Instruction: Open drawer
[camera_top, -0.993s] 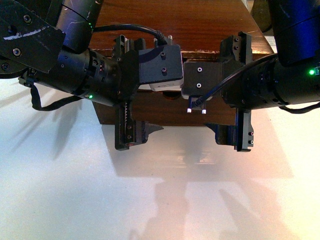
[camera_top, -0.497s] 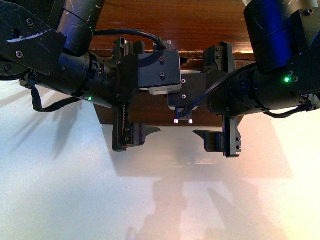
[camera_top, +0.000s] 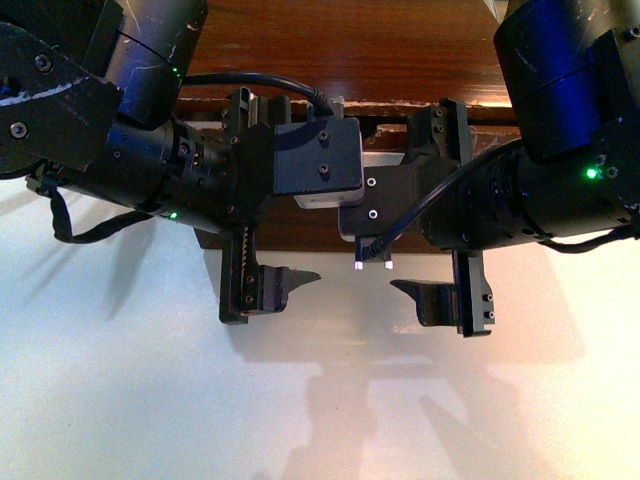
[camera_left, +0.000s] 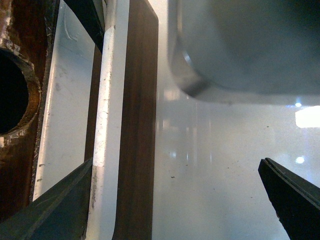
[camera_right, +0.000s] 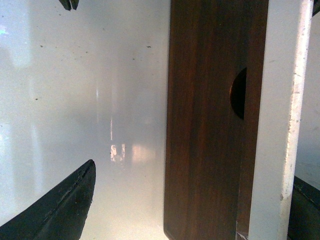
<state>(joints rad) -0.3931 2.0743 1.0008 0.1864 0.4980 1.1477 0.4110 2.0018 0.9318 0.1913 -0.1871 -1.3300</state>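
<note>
While both arms crowd the upper half of the front view, the drawer (camera_top: 300, 232) shows only as a band of dark-brown wood in the upper middle of the frame, between and behind the two wrists. Above it runs a reddish wooden top (camera_top: 350, 40) with a chipped front edge. The glossy white table (camera_top: 320, 400) fills the lower half and carries the arms' shadows. How far the drawer stands out cannot be told from here.

The left gripper (camera_left: 174, 167) has its jaws wide apart. In the left wrist view one dark finger (camera_left: 60, 205) sits at the lower left, its tip at the edge of the white bar handle (camera_left: 102, 125). The other finger (camera_left: 292, 192) is at the lower right, over bare table. Between them lie the handle and a strip of the dark wood. Whether the nearer finger touches the bar cannot be told. At the left edge is rough wood with a round hole (camera_left: 10, 90), and a blurred grey mass (camera_left: 240, 45) fills the upper right.

The right gripper (camera_right: 194, 170) is likewise spread. One of its fingers (camera_right: 60, 205) is at the lower left over the table, and the other is just visible in the lower right corner, past the handle. The drawer's wood, with its half-round notch (camera_right: 240, 92), and the white bar lie between them.
</note>
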